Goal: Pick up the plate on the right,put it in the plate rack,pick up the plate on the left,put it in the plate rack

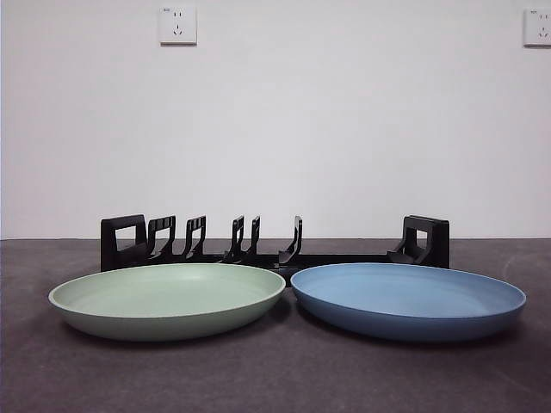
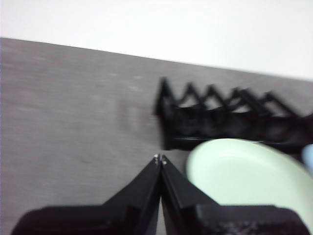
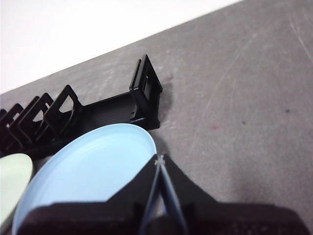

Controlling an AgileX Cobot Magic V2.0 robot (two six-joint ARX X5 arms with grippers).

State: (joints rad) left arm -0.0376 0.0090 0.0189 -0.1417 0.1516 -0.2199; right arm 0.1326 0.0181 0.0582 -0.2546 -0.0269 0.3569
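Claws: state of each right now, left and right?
Left claw: closed, holding nothing, above the table beside the green plate.
Right claw: closed, holding nothing, short of the blue plate.

low front camera faces the wall; both wrist cameras look down, sharing the plate rack [image 1: 274, 243].

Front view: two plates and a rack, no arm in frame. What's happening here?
Nothing is being handled. The green plate and the blue plate lie flat on the table, side by side in front of the plate rack, whose slots hold nothing. Wrist views show the left gripper shut and empty near the green plate, and the right gripper shut and empty short of the blue plate. Neither plate has been racked.
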